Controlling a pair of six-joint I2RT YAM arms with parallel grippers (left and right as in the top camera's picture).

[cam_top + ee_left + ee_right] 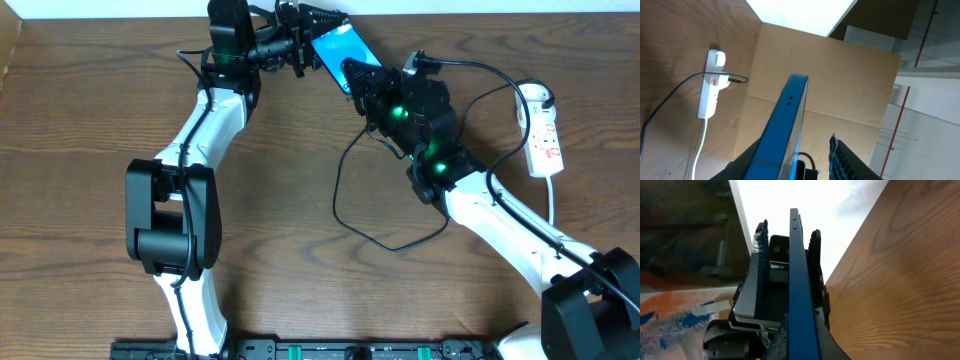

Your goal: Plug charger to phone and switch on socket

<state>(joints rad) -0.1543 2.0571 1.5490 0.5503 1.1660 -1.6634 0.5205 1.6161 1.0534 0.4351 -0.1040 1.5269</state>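
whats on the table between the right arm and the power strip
In the overhead view, only loops of the black charger cable cross the bare wood between the right arm and the power strip; the cable runs to the strip's far end.

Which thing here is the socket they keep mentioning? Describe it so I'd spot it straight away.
Look to the right edge of the wooden table, beyond the right arm's gripper. There lies the socket, a long white plastic strip with small red marks on its face and a white cord trailing toward the front. It is the only white bar on the table, and the thin black charger cable runs to it.
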